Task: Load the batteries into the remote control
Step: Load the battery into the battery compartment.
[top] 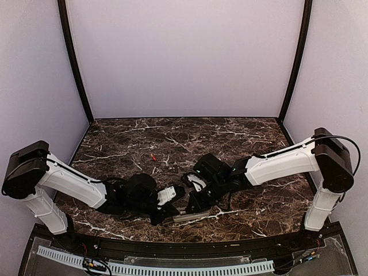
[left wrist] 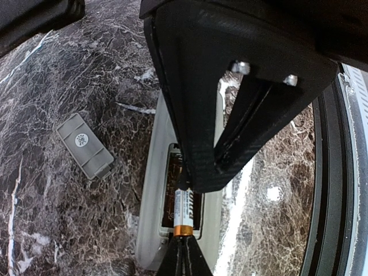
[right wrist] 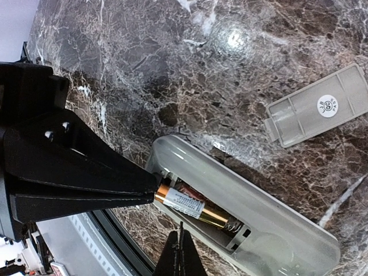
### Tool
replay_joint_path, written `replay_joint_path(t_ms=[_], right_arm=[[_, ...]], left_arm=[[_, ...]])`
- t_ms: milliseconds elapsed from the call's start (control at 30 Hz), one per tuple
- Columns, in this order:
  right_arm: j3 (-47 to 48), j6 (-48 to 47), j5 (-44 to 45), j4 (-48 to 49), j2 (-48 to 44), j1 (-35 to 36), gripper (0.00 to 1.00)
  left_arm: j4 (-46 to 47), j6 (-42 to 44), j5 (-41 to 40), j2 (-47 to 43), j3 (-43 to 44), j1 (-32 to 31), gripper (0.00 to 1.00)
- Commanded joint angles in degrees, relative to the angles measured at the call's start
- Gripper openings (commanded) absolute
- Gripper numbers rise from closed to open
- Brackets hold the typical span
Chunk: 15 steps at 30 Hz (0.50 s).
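A dark marble table [top: 253,132] is boxed in by pale walls on its left, far and right sides. Your two arms reach in from the near corners and meet low over the near edge, about midway along it.

The remote control [top: 194,216] lies there, just inside the black rail [top: 190,248] that runs along the near edge, so you have little room on that side. On the far side, marble stretches back to the far edge.

The remote control lies back up, its long axis roughly parallel to the near edge. Its open battery bay is at the end toward your left arm. One battery [right wrist: 192,207] lies in the bay, lengthwise along the remote control, with its copper-coloured end toward your left gripper [left wrist: 184,256] and its other end toward the spring.

Your left gripper's jaws are closed to a point with nothing between them, and the tip touches that copper end. Your right gripper [right wrist: 181,256] also has its jaws pressed together and holds nothing. In the left wrist view its tip meets the battery's darker end.

The grey cover [left wrist: 85,146] lies flat on the marble on the far side of the remote control, near it but apart. A red battery [top: 152,156] lies loose and slanted, well apart, further toward the far-left corner.
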Motion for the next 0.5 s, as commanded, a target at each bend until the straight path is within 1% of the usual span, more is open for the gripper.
replay_joint_path(t_ms=[0, 267, 467], right_arm=[[1.80, -1.59, -1.87, -0.82, 0.94, 0.48, 0.00], [3.15, -3.02, -1.83, -2.08, 4.41, 0.44, 0.00], [2.74, -3.44, -1.64, -2.20, 4.59, 0.24, 0.00]], left_arm=[[0.74, 0.36, 0.07, 0.68, -0.45, 0.12, 0.03], [1.25, 0.15, 0.07, 1.21, -0.56, 0.18, 0.03], [1.49, 0.32, 0.05, 1.56, -0.66, 0.18, 0.03]])
